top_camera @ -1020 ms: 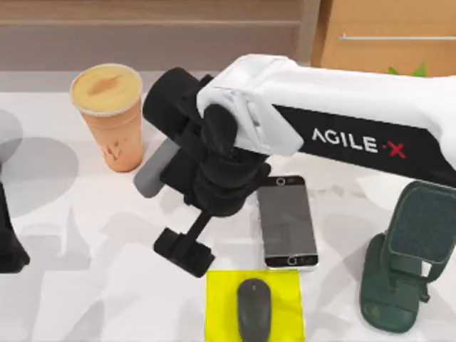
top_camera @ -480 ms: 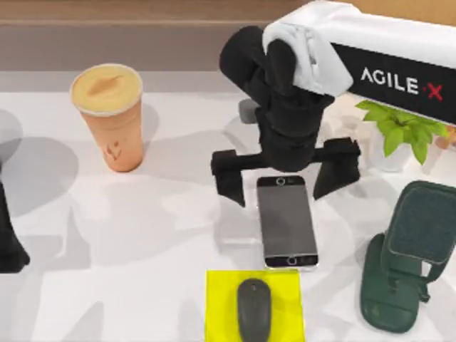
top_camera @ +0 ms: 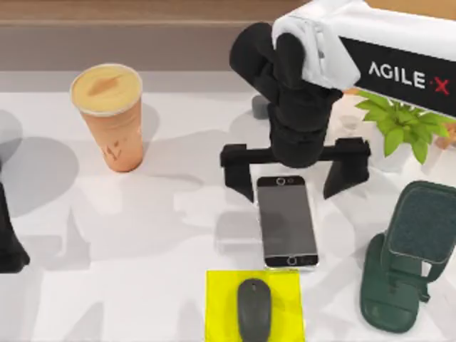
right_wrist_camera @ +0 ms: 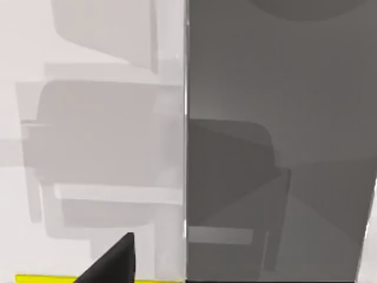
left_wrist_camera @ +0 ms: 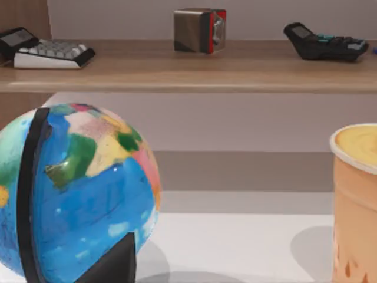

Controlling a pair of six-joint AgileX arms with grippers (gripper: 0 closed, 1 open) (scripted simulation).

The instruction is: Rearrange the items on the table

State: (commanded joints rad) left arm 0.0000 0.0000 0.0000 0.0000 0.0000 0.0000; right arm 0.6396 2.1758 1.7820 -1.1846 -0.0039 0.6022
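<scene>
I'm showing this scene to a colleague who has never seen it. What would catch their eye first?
The right gripper hangs wide open over the far end of the smartphone, which lies flat mid-table. Just below the phone, the dark mouse sits on a bright yellow pad, and the tall orange drink cup stands at the table's left. The left wrist view has a colourful globe beside that cup.

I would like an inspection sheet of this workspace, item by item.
Surface: white table.
Job's things: smartphone flat at centre; mouse on yellow pad; drink cup upright, left.
Clutter: green phone stand, plant, globe.
Grippers: right end effector open, fingers spread over the smartphone's far end; left arm parked at left edge.
Cables: nothing seen.
Surroundings: shelf with calculators.
</scene>
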